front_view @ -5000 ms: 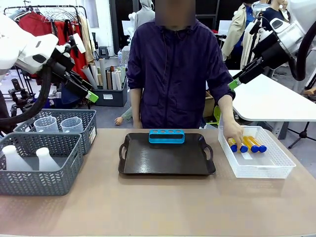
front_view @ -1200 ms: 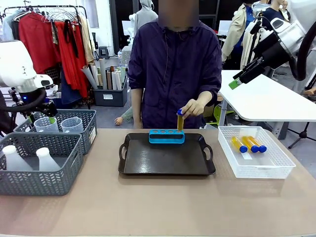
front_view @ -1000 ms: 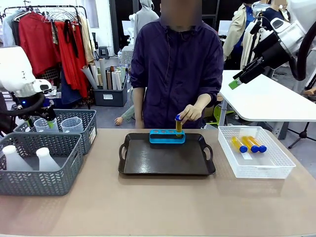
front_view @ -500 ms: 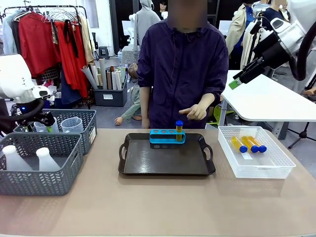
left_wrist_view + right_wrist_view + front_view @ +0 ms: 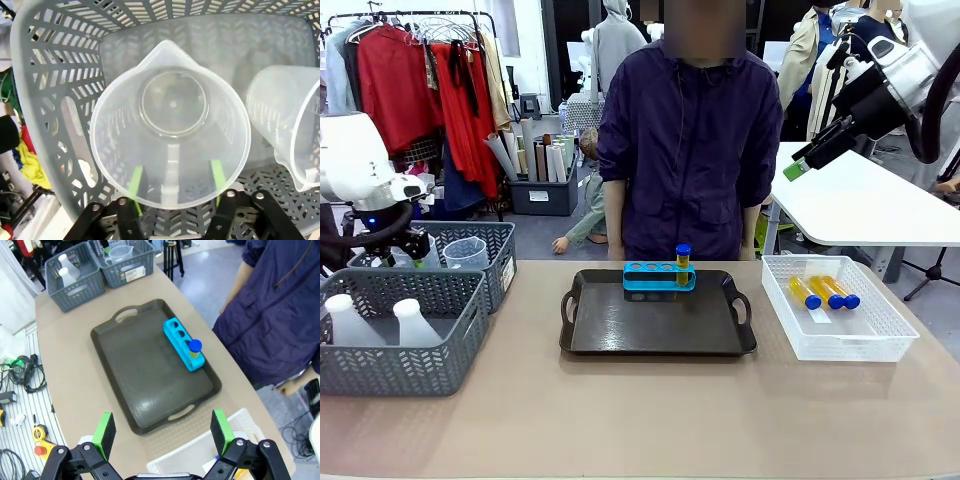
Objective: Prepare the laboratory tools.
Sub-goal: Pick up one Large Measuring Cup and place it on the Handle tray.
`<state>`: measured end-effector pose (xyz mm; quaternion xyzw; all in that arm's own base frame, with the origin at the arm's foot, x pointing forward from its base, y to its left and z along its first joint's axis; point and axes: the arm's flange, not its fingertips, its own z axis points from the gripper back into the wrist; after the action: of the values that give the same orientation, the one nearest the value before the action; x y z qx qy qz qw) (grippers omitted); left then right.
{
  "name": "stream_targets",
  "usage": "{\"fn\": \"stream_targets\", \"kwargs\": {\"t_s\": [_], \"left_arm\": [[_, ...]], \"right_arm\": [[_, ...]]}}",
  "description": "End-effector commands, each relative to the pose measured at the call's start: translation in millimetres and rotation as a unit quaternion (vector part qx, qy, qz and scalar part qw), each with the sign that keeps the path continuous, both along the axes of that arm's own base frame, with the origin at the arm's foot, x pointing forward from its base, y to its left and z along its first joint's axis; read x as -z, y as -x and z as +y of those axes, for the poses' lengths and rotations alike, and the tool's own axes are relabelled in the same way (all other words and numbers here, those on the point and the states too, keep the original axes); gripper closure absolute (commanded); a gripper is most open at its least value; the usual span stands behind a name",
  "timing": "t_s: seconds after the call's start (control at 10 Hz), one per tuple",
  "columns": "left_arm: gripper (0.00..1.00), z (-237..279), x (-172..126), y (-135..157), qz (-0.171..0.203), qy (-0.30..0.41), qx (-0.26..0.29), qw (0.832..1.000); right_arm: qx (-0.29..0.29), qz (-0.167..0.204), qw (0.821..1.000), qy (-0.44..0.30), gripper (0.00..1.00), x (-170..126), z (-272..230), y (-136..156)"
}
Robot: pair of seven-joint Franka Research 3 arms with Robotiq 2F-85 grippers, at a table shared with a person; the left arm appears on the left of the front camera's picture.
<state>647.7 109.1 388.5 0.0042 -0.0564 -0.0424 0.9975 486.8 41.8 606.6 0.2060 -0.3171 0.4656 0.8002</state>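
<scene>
Tubes [image 5: 683,262] four — beakers [image 5: 466,253] two, flasks [image 5: 412,322] two

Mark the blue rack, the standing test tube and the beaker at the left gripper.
blue rack [image 5: 655,281], front view, its front wall.
standing test tube [image 5: 683,250], front view, its blue cap.
beaker [image 5: 172,102], left wrist view, its round base.

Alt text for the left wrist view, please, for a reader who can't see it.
A clear plastic measuring beaker, seen from above, stands in a grey mesh basket, with the left tool open, its two green pads showing through the near wall. A second clear beaker sits beside it at the picture's right edge.
</scene>
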Motion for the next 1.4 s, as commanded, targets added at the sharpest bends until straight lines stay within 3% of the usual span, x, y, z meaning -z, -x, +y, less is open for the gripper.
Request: {"fn": "stream_targets", "kwargs": {"t_s": [0.0,0.3,0.6,1.0,1.3], "left_arm": [[0.99,-0.6,-4.4,4.5,-0.004,-0.003,0.005,1.000],[1.00,-0.6,-9.3,6.6,-0.004,-0.004,0.007,1.000],[1.00,-2.7,-33.4,15.8,-0.013,-0.006,0.025,1.000],[1.00,-22.3,-109.8,35.3,-0.014,-0.002,0.098,0.995],[1.00,-56.0,-190.0,51.0,-0.052,-0.065,0.182,0.980]], "right_arm": [[-0.005,-0.003,1.000,0.002,0.00,-2.1,0.0,-0.6],[-0.005,-0.003,1.000,0.002,0.00,-2.1,0.0,-0.6],[-0.005,-0.003,1.000,0.002,0.00,-2.1,0.0,-0.6],[-0.005,-0.003,1.000,0.002,0.00,-2.1,0.0,-0.6],[-0.005,-0.003,1.000,0.002,0.00,-2.1,0.0,-0.6]]}}
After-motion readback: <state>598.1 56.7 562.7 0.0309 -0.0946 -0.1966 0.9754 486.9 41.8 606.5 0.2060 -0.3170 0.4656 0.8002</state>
